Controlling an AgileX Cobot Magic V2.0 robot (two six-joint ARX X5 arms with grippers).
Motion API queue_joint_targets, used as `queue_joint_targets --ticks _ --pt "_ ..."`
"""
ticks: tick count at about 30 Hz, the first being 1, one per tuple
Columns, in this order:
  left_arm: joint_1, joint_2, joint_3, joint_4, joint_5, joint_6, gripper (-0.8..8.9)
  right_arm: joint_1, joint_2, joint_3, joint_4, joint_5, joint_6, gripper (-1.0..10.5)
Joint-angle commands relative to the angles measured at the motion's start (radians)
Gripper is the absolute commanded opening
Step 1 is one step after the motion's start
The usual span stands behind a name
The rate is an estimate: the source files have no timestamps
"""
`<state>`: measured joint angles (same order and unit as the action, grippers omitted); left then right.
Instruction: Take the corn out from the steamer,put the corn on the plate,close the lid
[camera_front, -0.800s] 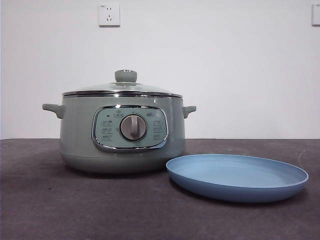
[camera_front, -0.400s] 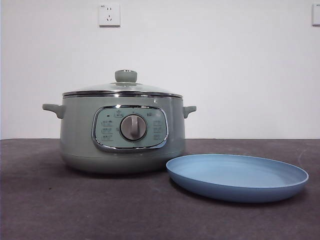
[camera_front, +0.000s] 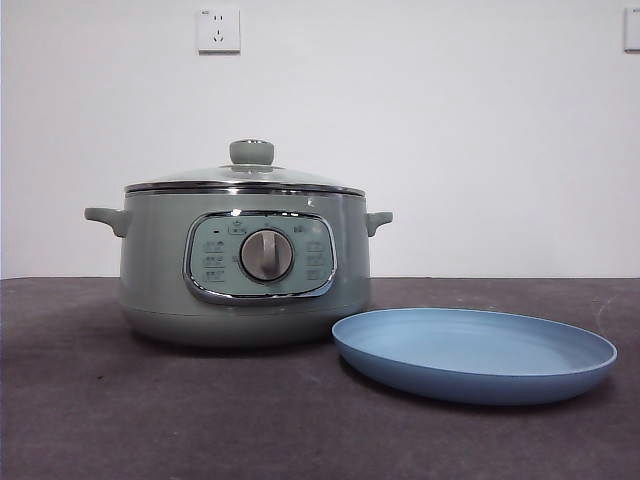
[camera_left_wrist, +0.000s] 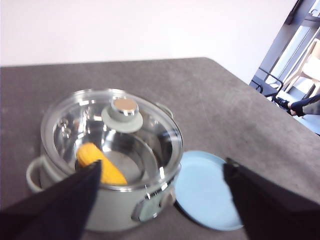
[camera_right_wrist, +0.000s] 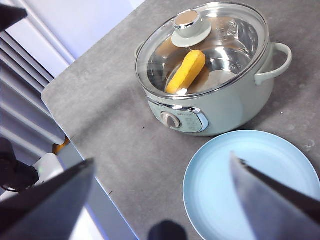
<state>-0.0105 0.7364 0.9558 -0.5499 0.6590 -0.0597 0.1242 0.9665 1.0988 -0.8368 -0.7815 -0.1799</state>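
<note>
The left gripper (camera_left_wrist: 160, 200) hangs above the steamer (camera_left_wrist: 107, 200), its 2 jaws spread wide and holding nothing. The right gripper (camera_right_wrist: 160, 200), equally wide open and empty, hovers over the plate (camera_right_wrist: 250, 185). The lid (camera_front: 245, 180) sits closed on the steamer, and the corn (camera_right_wrist: 186, 71) lies inside under the glass. In the front view the plate rests on the table (camera_front: 150, 420) at the steamer's 4 o'clock, just beside its base.
</note>
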Motion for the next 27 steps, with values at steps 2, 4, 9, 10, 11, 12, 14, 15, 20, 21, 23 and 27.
queue_joint_targets --ticks 2,4,9,10,11,12,14,15,20,21,23,27 --pt "-0.029 0.053 0.003 0.064 0.004 0.009 5.11 0.002 0.0 0.002 0.006 0.002 0.0 6.0" --pt "-0.051 0.093 0.004 0.109 0.001 0.009 5.09 0.002 0.0 0.002 0.006 0.002 0.0 6.0" --pt "-0.113 0.238 0.063 0.192 -0.026 0.01 5.07 0.002 0.0 0.002 0.006 0.002 0.0 6.0" --pt "-0.129 0.272 0.083 0.205 -0.044 0.015 5.07 0.002 0.0 0.002 0.006 0.002 0.0 6.0" --pt "-0.143 0.302 0.101 0.216 -0.061 0.022 5.07 0.002 0.0 0.002 0.006 0.003 0.0 6.0" --pt "-0.159 0.336 0.122 0.229 -0.081 0.038 5.07 0.002 0.0 0.002 0.006 0.003 -0.001 6.0" --pt "-0.189 0.406 0.167 0.245 -0.119 0.061 5.07 0.002 0.0 0.002 0.006 0.003 -0.001 6.0" --pt "-0.203 0.444 0.192 0.248 -0.142 0.074 5.07 0.002 0.0 0.002 0.006 0.003 -0.001 6.0" --pt "-0.264 0.621 0.299 0.272 -0.222 0.135 5.07 0.002 0.0 0.002 0.006 0.005 -0.001 6.0" --pt "-0.275 0.656 0.317 0.286 -0.234 0.14 5.07 0.002 0.0 0.002 0.005 0.006 -0.001 6.0" --pt "-0.291 0.712 0.343 0.314 -0.266 0.141 5.07 0.002 0.0 0.002 0.005 0.006 0.0 6.0" --pt "-0.316 0.803 0.358 0.389 -0.302 0.144 5.06 0.002 0.0 0.002 0.005 0.005 0.0 6.0"
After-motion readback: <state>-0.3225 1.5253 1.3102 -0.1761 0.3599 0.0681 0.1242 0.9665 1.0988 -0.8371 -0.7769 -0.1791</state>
